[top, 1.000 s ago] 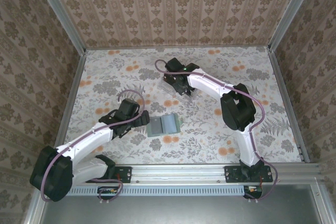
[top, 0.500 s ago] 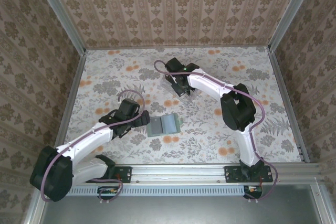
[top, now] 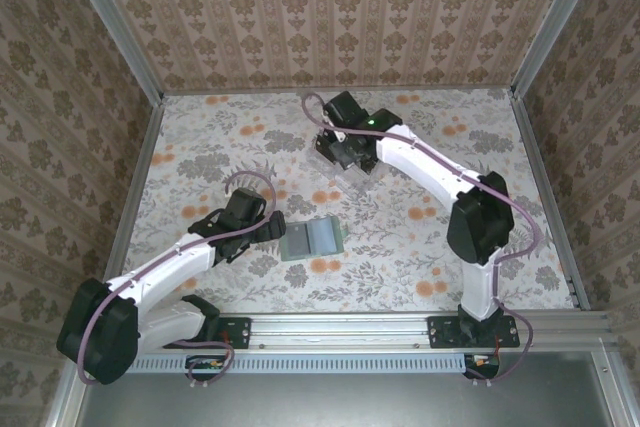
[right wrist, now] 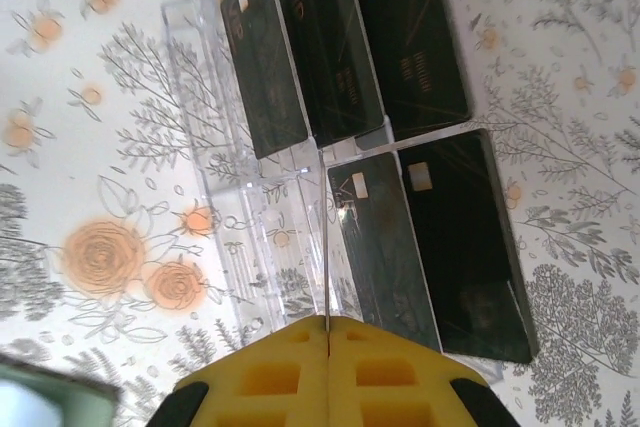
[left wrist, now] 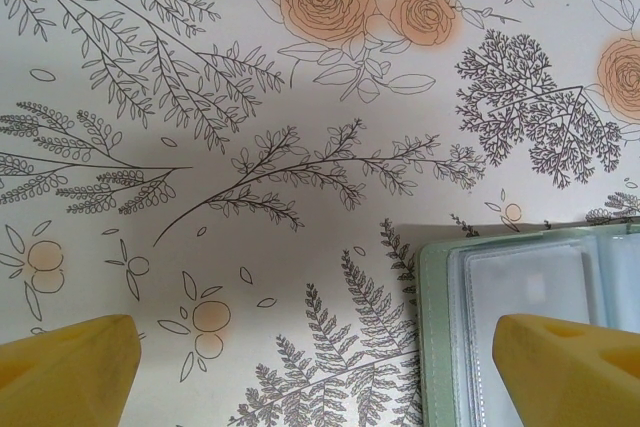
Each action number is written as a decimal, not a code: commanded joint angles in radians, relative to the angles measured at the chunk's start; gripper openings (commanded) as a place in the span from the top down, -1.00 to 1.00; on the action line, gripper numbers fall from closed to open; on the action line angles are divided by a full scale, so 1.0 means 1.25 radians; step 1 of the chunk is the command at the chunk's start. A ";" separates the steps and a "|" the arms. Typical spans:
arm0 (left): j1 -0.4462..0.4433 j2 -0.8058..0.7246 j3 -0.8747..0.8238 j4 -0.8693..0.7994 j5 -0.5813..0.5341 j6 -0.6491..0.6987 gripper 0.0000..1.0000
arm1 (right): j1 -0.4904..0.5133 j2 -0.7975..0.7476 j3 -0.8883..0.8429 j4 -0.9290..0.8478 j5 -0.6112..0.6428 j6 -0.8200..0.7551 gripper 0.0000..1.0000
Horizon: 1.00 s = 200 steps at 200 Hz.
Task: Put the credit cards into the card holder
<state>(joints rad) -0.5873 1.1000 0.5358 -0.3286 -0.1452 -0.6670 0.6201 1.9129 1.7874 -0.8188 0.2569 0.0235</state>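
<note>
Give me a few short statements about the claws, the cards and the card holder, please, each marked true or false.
1. The left claw is open. True.
2. The right claw is wide open. False: its fingers are pressed together, on what looks like a credit card seen edge-on.
3. Dark credit cards stand in a clear rack. True.
4. The card holder sits inside the clear rack. False: it lies flat on the table next to the left claw, apart from the rack.
</note>
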 commanded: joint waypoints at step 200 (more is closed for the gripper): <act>-0.090 0.067 -0.012 -0.007 -0.039 0.001 -1.00 | 0.139 -0.256 -0.741 0.755 -0.404 0.676 1.00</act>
<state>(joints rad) -0.6861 1.1706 0.5343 -0.3294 -0.1585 -0.6506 0.7902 1.5654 0.8810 0.0517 -0.2234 0.8276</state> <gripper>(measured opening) 0.997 0.043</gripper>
